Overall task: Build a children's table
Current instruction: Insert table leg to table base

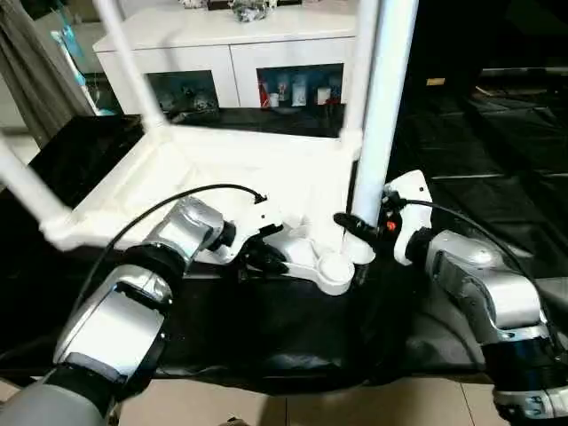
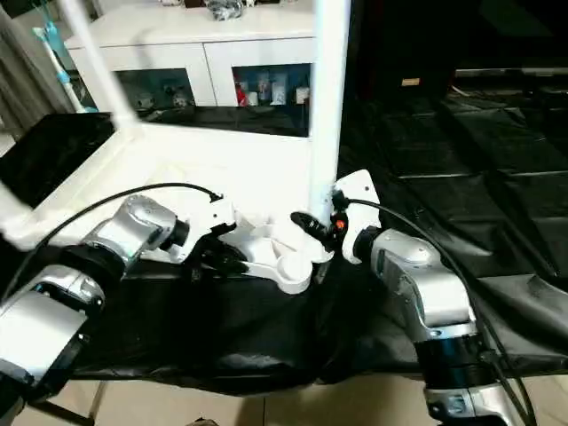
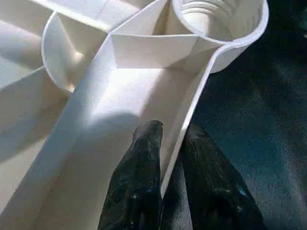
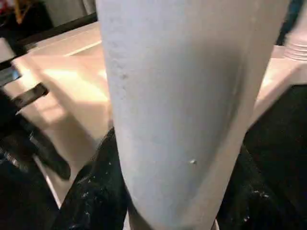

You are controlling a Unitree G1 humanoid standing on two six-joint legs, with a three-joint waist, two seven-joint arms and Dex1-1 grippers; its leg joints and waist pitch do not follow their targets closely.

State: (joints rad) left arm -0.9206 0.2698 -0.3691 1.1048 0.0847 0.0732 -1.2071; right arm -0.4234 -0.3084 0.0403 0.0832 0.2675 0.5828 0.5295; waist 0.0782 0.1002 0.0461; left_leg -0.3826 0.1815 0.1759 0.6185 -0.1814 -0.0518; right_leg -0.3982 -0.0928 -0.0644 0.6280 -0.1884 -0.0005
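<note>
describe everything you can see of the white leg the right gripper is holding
The leg is a long, smooth white tube, plastic by its look, standing nearly upright and running out of the picture's top. Its lower end sits at the near corner socket of the upturned table top. The right gripper is closed around it low down, black fingers on either side.

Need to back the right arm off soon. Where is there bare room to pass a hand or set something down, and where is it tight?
Free: the black mat right of the held leg, and the mat strip in front of the tabletop's near edge. Crowded: the near corner socket, with the left gripper clamped on the rim and the right gripper around the leg.
</note>
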